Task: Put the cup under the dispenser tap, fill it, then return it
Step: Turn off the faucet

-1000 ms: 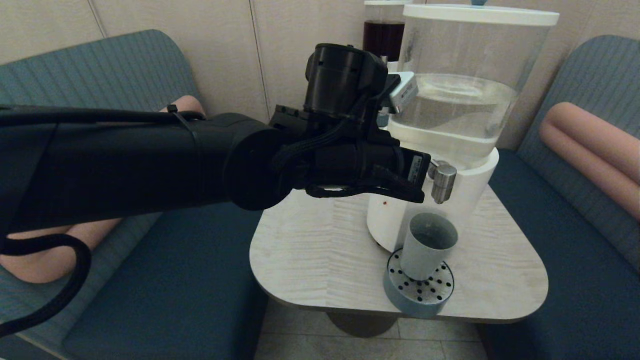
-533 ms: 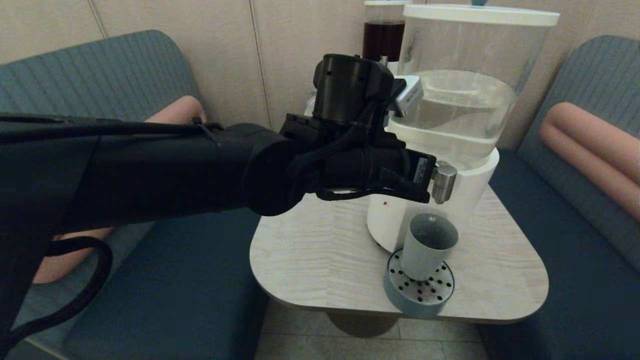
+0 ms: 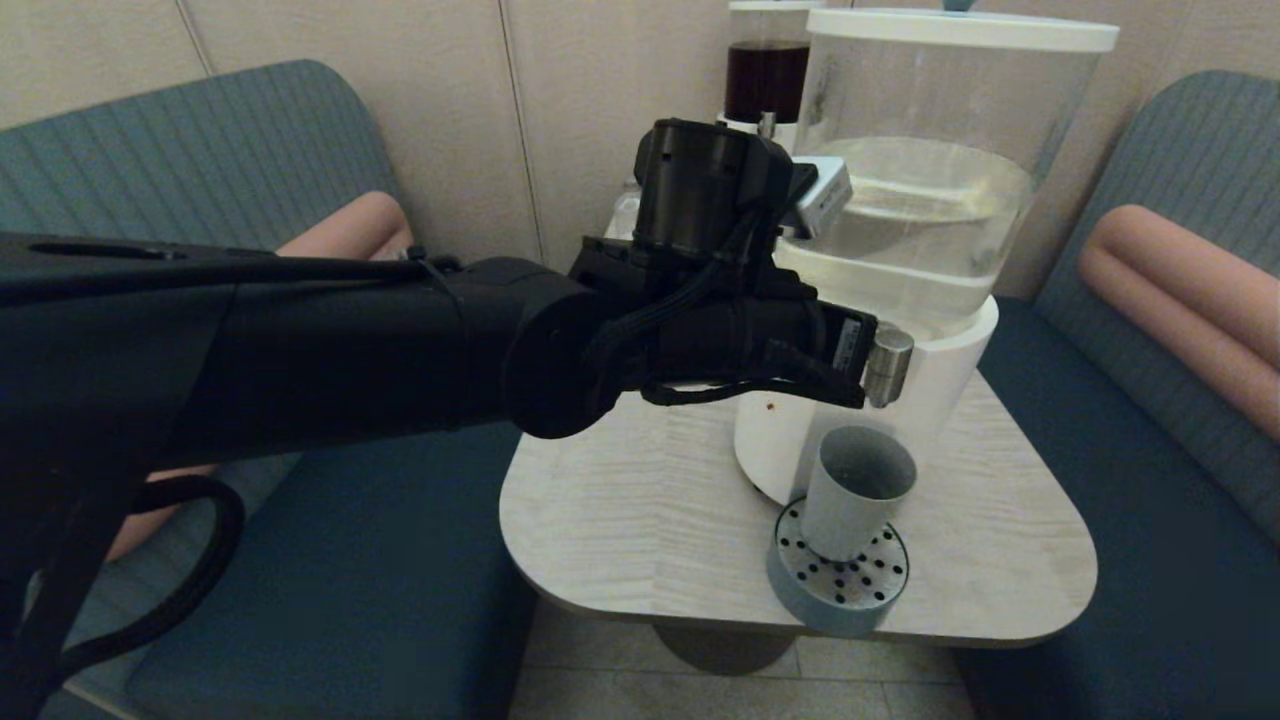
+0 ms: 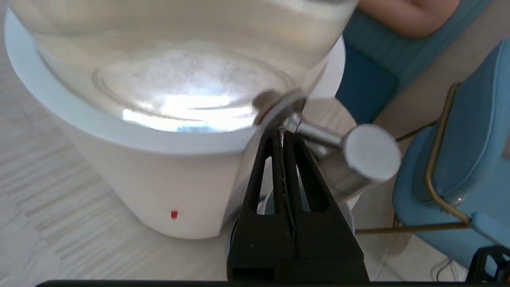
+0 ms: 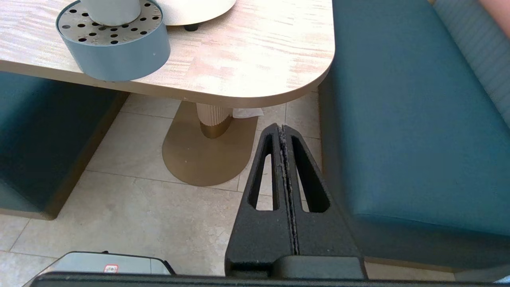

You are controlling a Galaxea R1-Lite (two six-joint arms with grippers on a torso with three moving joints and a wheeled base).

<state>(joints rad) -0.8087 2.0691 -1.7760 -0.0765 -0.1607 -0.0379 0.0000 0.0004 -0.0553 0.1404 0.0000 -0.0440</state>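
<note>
Booth seating, pale table (image 3: 640,520). Cup (image 3: 856,490) on perforated drip tray (image 3: 838,585), under dispenser tap (image 3: 888,362). Left gripper (image 4: 282,133) pinched shut, empty, tips at tap stem. Right gripper (image 5: 283,129) shut, parked low beside table. Risk: closed tips slip off tap, no flow; overfill if held.

Left arm (image 3: 300,340) blocks dispenser (image 3: 905,250) left side at frame centre in head view. Small dark-liquid dispenser (image 3: 765,75) cut off by top edge. Cup (image 5: 111,10) cropped at right wrist view's top edge.
</note>
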